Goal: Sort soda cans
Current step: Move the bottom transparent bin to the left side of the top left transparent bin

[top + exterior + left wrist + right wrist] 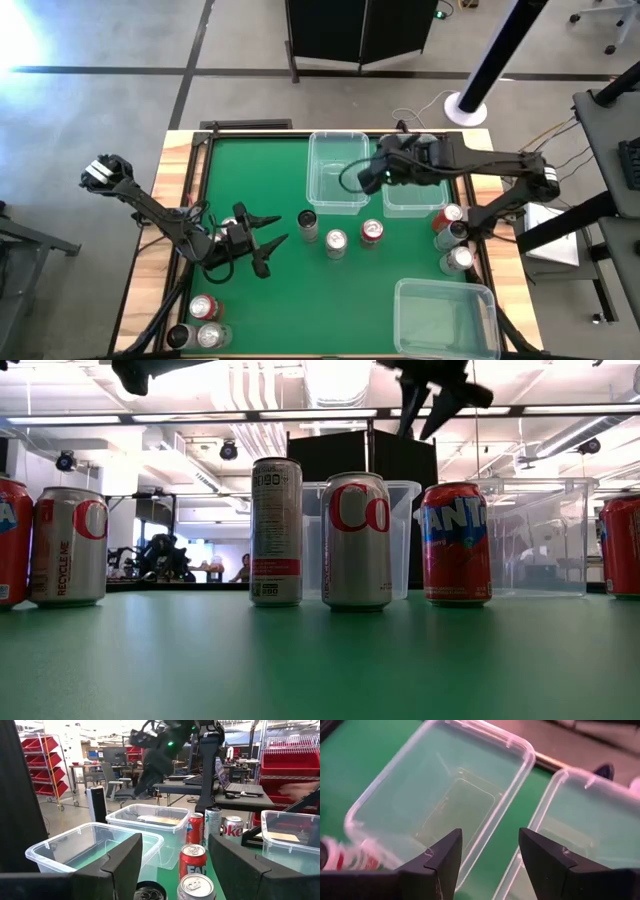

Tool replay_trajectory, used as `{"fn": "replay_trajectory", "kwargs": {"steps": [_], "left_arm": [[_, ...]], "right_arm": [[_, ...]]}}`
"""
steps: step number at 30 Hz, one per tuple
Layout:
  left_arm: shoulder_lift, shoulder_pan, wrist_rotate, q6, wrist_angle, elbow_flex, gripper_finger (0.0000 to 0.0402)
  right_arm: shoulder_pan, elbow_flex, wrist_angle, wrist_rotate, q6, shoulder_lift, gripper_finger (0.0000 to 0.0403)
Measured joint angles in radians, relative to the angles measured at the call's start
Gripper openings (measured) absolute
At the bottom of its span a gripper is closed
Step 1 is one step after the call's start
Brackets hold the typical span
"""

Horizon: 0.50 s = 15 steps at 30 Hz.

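currently both grippers are empty with fingers wide, the left gripper (268, 243) low beside the black can (307, 222), where a misjudged approach risks toppling it into the neighbouring silver can (335, 243), while the right gripper (366, 176) hangs above the clear bins (336, 172).

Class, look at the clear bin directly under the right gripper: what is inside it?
The right gripper, open, hangs over the clear bin. The right wrist view shows only its bare bottom with a moulded panel; no cans inside. The nearest part is hidden by the fingers.
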State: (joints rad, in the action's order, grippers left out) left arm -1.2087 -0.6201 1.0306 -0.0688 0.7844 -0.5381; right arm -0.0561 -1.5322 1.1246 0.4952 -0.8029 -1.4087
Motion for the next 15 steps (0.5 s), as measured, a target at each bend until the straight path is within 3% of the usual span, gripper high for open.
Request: {"fn": "replay_trajectory", "kwargs": {"steps": [7,15], "left_arm": [[0.000,0.000,-0.001,0.002,-0.023,0.000,0.0212],[0.000,0.001,-0.001,0.000,-0.024,0.000,0.0212]], "right_arm": [[0.145,0.002,0.000,0.178,0.122,0.005,0.0192],[0.188,0.003,-0.005,0.179,0.218,-0.025,0.0192]]}}
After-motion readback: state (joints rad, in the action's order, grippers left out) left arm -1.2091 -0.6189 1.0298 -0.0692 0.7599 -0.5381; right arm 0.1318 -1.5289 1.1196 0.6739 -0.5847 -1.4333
